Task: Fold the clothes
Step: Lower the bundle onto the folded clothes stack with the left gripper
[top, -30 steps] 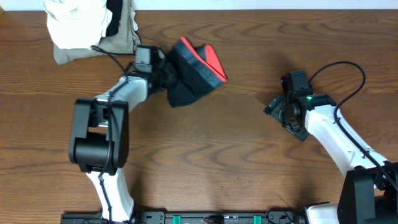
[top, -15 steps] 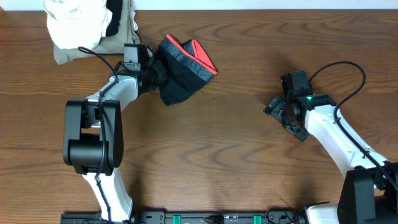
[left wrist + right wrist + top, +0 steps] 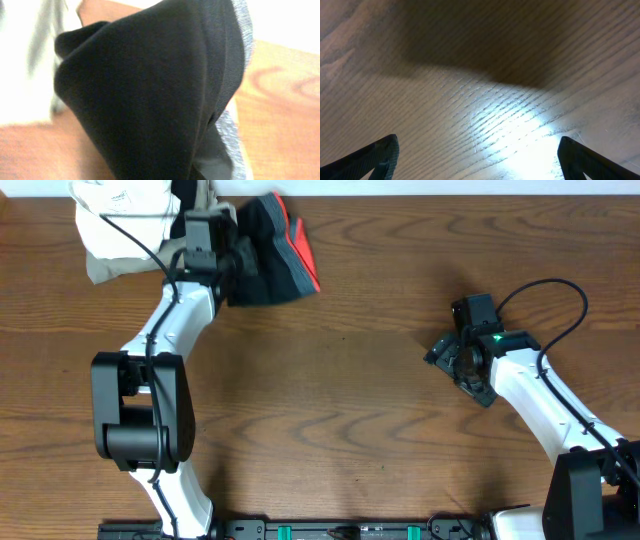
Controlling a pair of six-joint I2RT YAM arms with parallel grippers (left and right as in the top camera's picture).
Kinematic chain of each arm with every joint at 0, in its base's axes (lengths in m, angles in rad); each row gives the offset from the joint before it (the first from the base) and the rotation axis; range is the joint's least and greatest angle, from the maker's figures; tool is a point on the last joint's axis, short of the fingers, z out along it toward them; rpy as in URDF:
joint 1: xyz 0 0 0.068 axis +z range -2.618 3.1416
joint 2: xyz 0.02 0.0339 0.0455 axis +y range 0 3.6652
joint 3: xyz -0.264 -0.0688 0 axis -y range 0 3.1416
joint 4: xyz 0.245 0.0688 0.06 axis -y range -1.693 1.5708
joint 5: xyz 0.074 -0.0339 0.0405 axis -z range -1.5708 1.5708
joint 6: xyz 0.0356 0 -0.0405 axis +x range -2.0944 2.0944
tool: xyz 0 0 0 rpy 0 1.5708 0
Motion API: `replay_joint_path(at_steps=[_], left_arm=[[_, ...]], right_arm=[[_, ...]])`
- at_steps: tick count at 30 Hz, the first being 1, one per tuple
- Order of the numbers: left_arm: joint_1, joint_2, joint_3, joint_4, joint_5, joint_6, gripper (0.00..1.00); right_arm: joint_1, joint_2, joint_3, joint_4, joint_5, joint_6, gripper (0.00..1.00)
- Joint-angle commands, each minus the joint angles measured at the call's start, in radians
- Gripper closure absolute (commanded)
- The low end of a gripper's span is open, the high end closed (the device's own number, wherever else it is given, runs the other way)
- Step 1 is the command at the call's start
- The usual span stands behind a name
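Observation:
The black garment (image 3: 265,255), folded into a bundle with its grey waistband and red-orange edge on the right side, sits at the table's far edge left of centre. My left gripper (image 3: 232,262) is shut on its left side; the fingertips are hidden by the cloth. In the left wrist view the black fabric (image 3: 150,95) fills the middle of the frame, with the grey band (image 3: 240,30) at the right. My right gripper (image 3: 450,360) is open and empty over bare wood at the right; its finger tips (image 3: 477,160) show at the frame's lower corners.
A pile of white cloth (image 3: 115,220) and a khaki-olive garment (image 3: 195,242) lies at the far left corner, right beside the black bundle. The table's far edge (image 3: 420,194) runs just behind them. The white cloth shows blurred in the left wrist view (image 3: 25,65).
My left gripper has carried the black bundle up and to the left, from mid-table to the far edge next to the pile. The right arm has not moved.

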Motion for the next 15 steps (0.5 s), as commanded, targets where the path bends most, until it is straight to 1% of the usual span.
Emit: replay_joint_path(at_steps=[1,4,8,11,15], left_arm=[[0.013,-0.032,0.114,0.012,-0.102,0.090,0.94],[0.018,-0.032,0.189,0.017,-0.108,0.128,0.94],[0.024,-0.032,0.275,0.049,-0.158,0.138,0.94],[0.040,-0.032,0.307,0.102,-0.160,0.157,0.94],[0.073,-0.031,0.315,0.163,-0.160,0.153,0.94]], right_arm=[[-0.003,0.010,-0.006,-0.005,0.018,0.006,0.01],[-0.003,0.010,-0.006,-0.007,0.018,0.006,0.01],[-0.003,0.010,-0.006,-0.011,0.018,0.006,0.01],[-0.003,0.010,-0.006,-0.011,0.018,0.006,0.01],[-0.003,0.010,-0.006,-0.011,0.018,0.006,0.01]])
